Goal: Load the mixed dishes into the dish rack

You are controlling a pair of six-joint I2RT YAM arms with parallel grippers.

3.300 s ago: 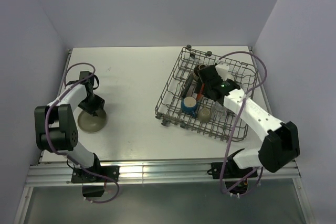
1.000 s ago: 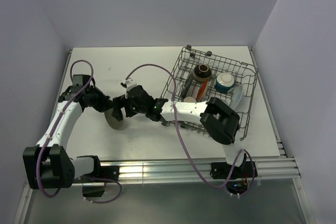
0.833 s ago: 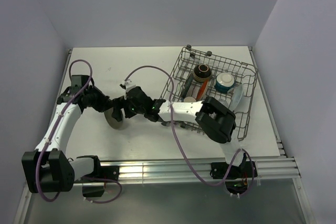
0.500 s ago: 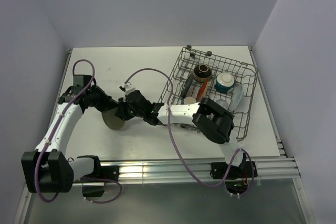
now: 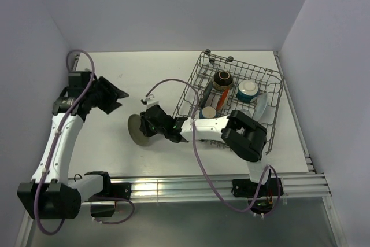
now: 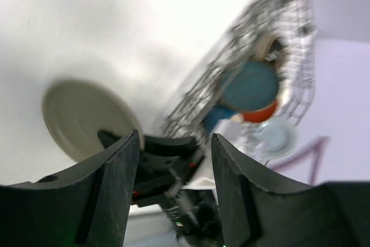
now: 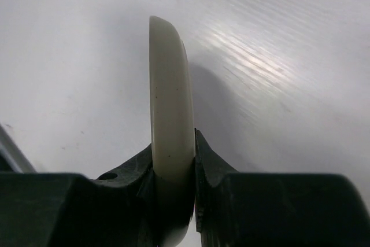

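Step in hand: carrying the last loose dish to the rack.

- Grey-beige round plate (image 5: 136,131): on the open side of the grey wire dish rack (image 5: 186,93), near its near-left corner and outside it, over the white table (image 5: 144,73). It stands on edge. I cannot tell whether its lower rim touches the table.
- Right gripper (image 5: 149,128): reaches out from the rack side. In the wrist view its fingers (image 7: 208,163) are pressed onto both faces of the plate rim (image 7: 167,85), a firm-looking pinch low on the edge.
- Left gripper (image 5: 118,93): well apart from the rack, beyond the plate. Its fingers are spread with nothing between them (image 6: 173,140).
- In the rack: brown bowl (image 5: 223,79) and cream/teal bowl (image 5: 247,91) along the far side, with plates upright between prongs.

Next move, as I judge it: lift the plate above the rack's raised side, keep it upright, line it up with a free slot and lower it between the prongs before releasing. Risk: clipping the wire wall or a neighbouring plate.
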